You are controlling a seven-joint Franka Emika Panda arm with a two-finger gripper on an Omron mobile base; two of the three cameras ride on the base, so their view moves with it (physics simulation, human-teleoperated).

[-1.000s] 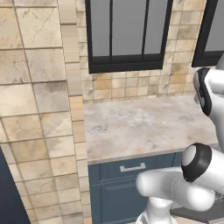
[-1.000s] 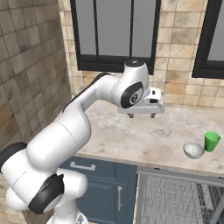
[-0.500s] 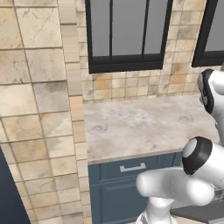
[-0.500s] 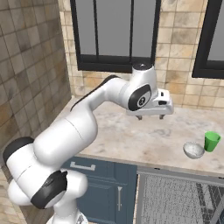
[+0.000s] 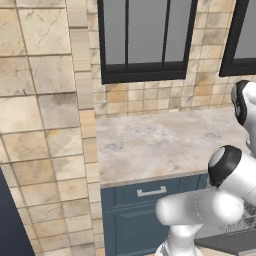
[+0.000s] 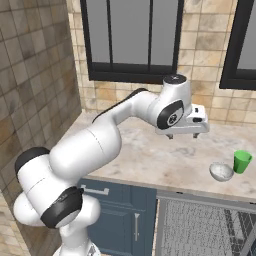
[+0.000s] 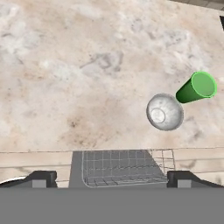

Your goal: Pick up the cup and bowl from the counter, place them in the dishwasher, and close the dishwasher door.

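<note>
While the hand (image 6: 182,135) hovers empty above the counter (image 6: 145,155), fingers spread wide, the green cup (image 7: 197,88) stands touching the grey bowl (image 7: 164,112) (both likely light, rigid, slick); pinch the cup's rim.

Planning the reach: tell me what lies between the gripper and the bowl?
Only bare counter. In the right base view the gripper hangs above it, left of the bowl, nothing between them; the cup stands beyond the bowl.

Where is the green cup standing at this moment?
The green cup stands on the counter, at the right of the right base view, just beside the grey bowl.
</note>
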